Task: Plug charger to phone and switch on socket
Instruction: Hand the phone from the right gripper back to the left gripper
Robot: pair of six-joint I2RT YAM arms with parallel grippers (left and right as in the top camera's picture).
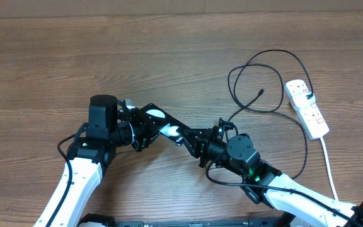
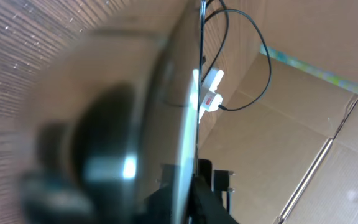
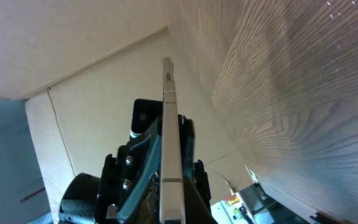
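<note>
The black phone (image 1: 164, 125) is held edge-up well above the table between my two grippers. My left gripper (image 1: 141, 130) is closing on its left end. My right gripper (image 1: 197, 144) is shut on its right end. In the right wrist view the phone's silver edge (image 3: 169, 124) runs up between my fingers (image 3: 171, 208). In the left wrist view its glossy face (image 2: 154, 124) fills much of the frame's left half, blurred. The black charger cable (image 1: 273, 60) lies looped at the right, its plug tip (image 1: 261, 92) free on the table. The white socket strip (image 1: 307, 108) lies at the far right, also showing in the left wrist view (image 2: 209, 93).
The strip's white cord (image 1: 330, 167) runs toward the front right edge. A black arm cable (image 1: 304, 151) curves beside my right arm. Cardboard walls (image 2: 303, 124) stand behind the table.
</note>
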